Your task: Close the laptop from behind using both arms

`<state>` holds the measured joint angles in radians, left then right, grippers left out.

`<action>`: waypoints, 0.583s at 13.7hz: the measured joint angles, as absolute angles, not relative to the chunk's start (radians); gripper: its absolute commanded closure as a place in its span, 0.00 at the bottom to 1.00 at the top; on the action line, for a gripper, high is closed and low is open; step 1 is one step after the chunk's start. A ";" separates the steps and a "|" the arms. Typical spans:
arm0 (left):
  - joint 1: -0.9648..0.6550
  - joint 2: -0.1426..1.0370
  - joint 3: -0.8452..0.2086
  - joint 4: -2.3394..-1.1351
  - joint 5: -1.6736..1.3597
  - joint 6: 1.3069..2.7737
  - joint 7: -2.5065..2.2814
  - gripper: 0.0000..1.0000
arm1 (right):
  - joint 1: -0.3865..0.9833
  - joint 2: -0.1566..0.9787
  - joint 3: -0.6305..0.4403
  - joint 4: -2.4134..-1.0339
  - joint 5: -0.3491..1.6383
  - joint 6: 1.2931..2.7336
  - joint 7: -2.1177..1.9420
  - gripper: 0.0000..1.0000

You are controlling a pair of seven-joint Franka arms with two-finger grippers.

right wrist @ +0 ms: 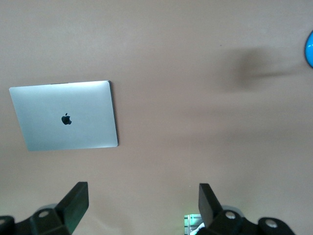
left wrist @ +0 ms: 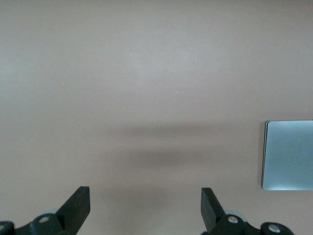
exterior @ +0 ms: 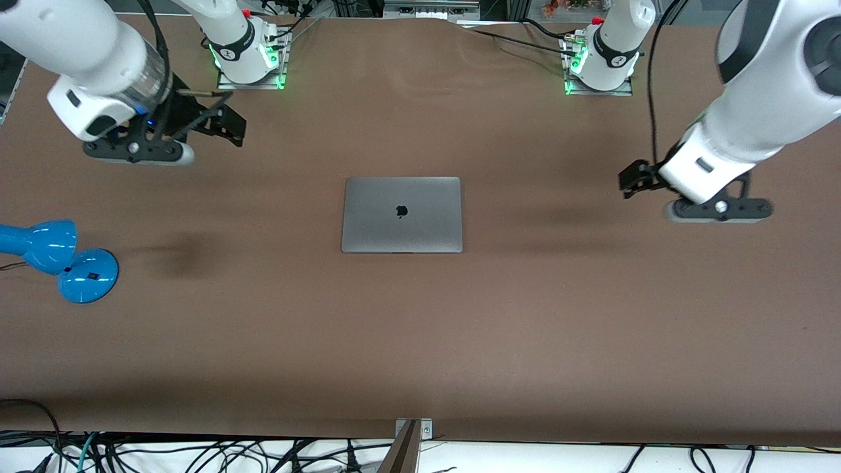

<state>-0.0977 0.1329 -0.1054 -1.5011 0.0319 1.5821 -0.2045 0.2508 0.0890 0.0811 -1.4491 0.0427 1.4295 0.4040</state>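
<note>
The grey laptop (exterior: 401, 214) lies closed and flat in the middle of the brown table, lid up with its dark apple logo showing. It also shows in the right wrist view (right wrist: 64, 115) and, by one edge only, in the left wrist view (left wrist: 288, 154). My right gripper (exterior: 227, 125) is open and empty, up in the air over bare table toward the right arm's end, well apart from the laptop. My left gripper (exterior: 632, 178) is open and empty, up over bare table toward the left arm's end. Both wrist views show wide-open fingers (left wrist: 78, 208) (right wrist: 76, 200) over bare table.
A blue desk lamp (exterior: 59, 256) stands near the table edge at the right arm's end; its base edge shows in the right wrist view (right wrist: 309, 48). The arm bases (exterior: 246, 52) (exterior: 601, 56) stand along the table's robot side. Cables hang below the table's near edge.
</note>
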 measured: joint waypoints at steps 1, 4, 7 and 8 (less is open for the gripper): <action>-0.100 0.109 -0.079 -1.506 0.021 1.577 -0.175 0.00 | 0.251 0.083 0.072 -1.449 0.041 1.428 0.404 0.00; -0.101 0.061 -0.045 -1.558 0.009 1.582 -0.136 0.00 | 0.246 0.078 0.021 -1.449 0.041 1.427 0.404 0.00; -0.115 0.018 -0.045 -1.658 0.008 1.627 -0.135 0.00 | 0.205 0.063 -0.018 -1.449 0.041 1.420 0.395 0.00; -0.123 0.004 -0.045 -1.681 0.008 1.629 -0.135 0.00 | 0.185 0.057 -0.023 -1.450 0.041 1.414 0.375 0.00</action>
